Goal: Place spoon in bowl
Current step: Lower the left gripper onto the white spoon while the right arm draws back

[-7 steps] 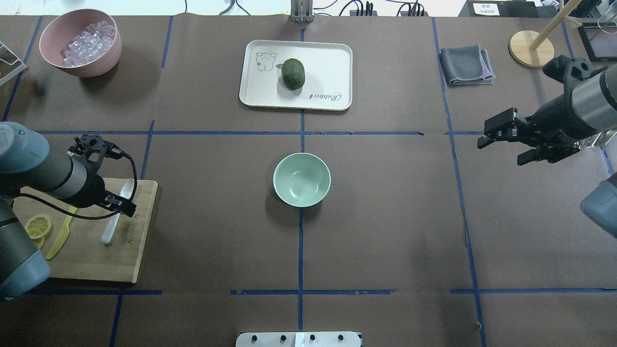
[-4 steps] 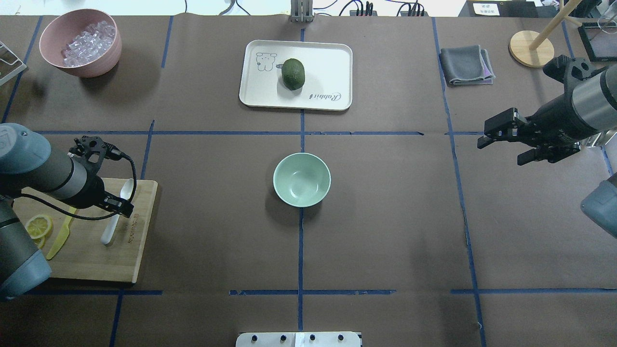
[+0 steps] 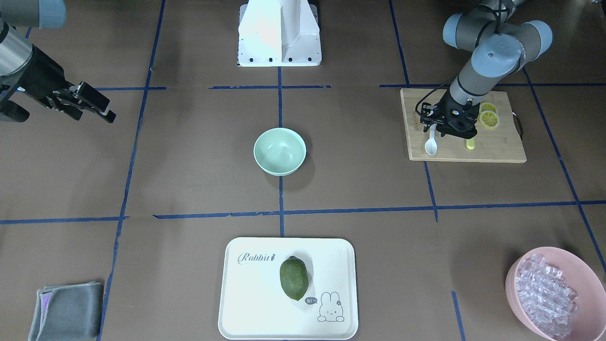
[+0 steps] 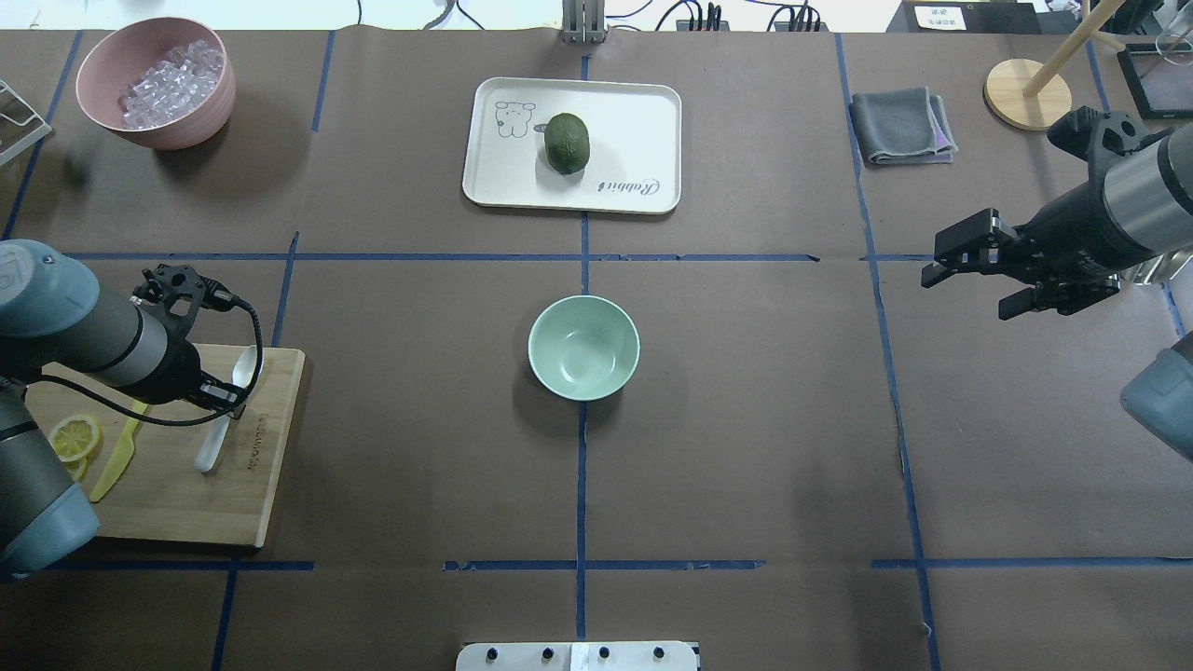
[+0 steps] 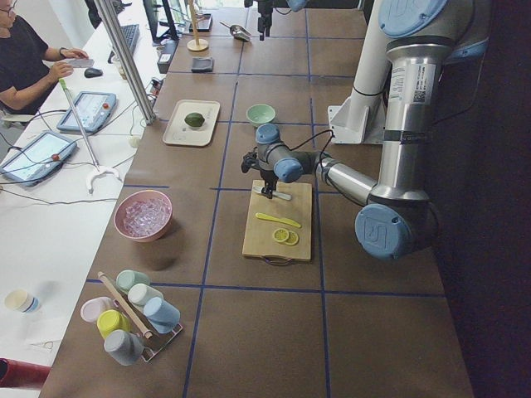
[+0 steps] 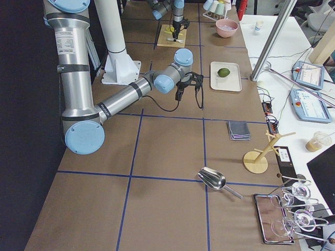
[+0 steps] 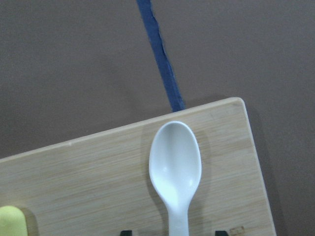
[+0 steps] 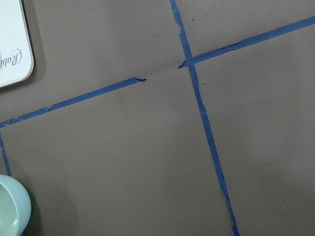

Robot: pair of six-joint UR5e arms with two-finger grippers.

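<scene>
The white spoon (image 4: 244, 366) lies on the wooden cutting board (image 4: 186, 508) at the left, scoop towards the far side; it also shows in the front view (image 3: 431, 146) and the left wrist view (image 7: 175, 164). My left gripper (image 4: 226, 399) is low over the spoon's handle, open, with a fingertip on each side of it in the left wrist view (image 7: 173, 232). The mint-green bowl (image 4: 584, 348) stands empty at the table's middle, well to the right of the spoon. My right gripper (image 4: 969, 291) is open and empty, raised at the right.
A yellow knife (image 4: 116, 466) and lemon slices (image 4: 75, 436) lie on the board beside the spoon. A pink bowl of ice (image 4: 156, 82) is far left. A white tray (image 4: 624, 112) with a green fruit (image 4: 567, 143) is far centre. A grey cloth (image 4: 901, 126) is far right.
My left gripper has shifted slightly to the left and come closer over the spoon's handle. The spoon, the bowl and the right arm have not moved.
</scene>
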